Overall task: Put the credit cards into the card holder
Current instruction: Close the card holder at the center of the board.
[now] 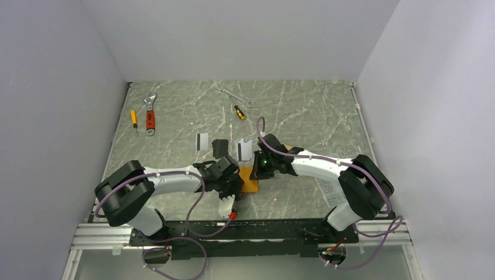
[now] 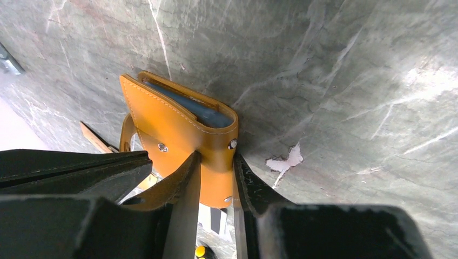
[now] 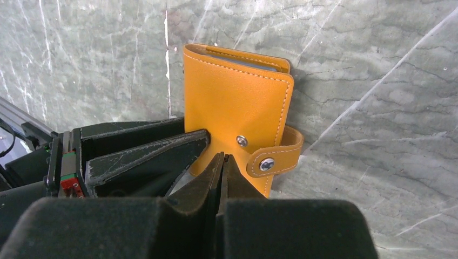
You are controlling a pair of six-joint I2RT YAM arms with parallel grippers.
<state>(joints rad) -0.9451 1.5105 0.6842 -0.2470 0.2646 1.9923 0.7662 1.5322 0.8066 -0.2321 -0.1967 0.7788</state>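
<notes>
1. Top external view: silver-grey plastic cards [image 1: 202,141] lie on the green marble table [image 1: 303,116] above centre frame; none is seen loaded.
2. Orange leather booklet card holder [image 1: 251,182] sits at centre frame, folded, tab unsnapped.
3. Left gripper [image 2: 216,157]: narrow, clamped on the holder's edge.
4. Right gripper [image 3: 221,157]: closed, empty, tips against the cover.
5. Judgement: opening stage; every insertion is outstanding.

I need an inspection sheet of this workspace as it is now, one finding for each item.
Surface: green marbled table, no spill seen.
Job's things: orange card holder between both hands, snap tab not fastened; credit cards lie loose beyond it.
Clutter: red wrench, silver wrench, two screwdrivers at the far side.
Hands: left hand has a jaw on each side of the holder's edge, grip uncertain; right hand shut, tips at the holder's cover.
Cables: purple cables run along both arms.
Surroundings: plain white walls.
</notes>
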